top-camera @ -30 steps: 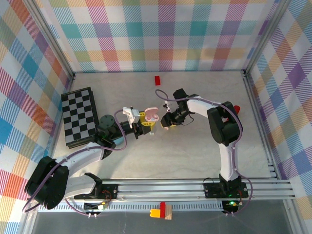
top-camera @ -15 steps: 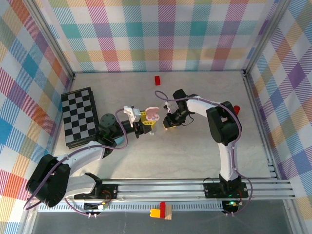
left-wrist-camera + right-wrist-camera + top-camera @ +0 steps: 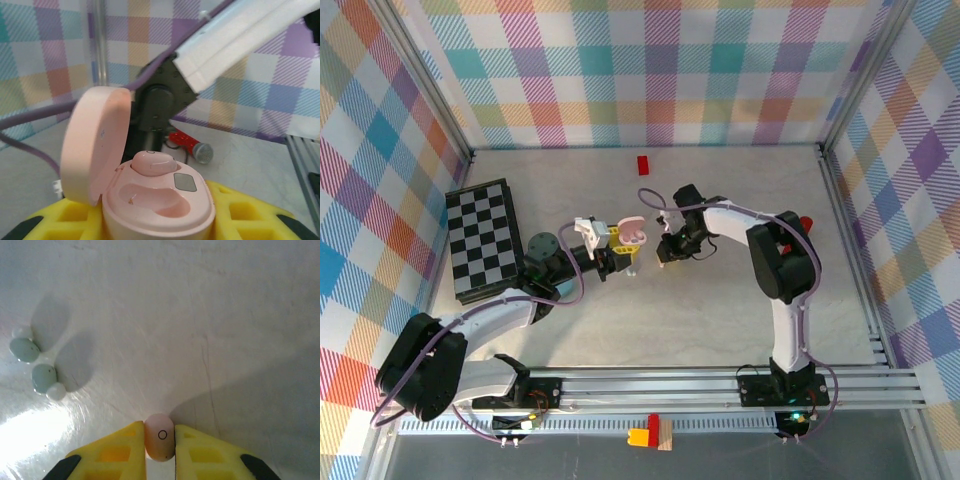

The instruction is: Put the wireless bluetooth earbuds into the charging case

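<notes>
Left hand (image 3: pixel 623 252): case (image 3: pixel 160 212), apparently one earbud (image 3: pixel 152 163)

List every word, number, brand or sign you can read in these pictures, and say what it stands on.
Words, brands, numbers: none readable.
"O": a small ring mark on the held earbud.
Faint ring on the seated earbud in the case: no letters.
Speck on the lid: too small to read.

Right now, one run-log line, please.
left gripper: shut on open pink case | case: one pink earbud in, one slot empty | right gripper: shut on second pink earbud
</notes>
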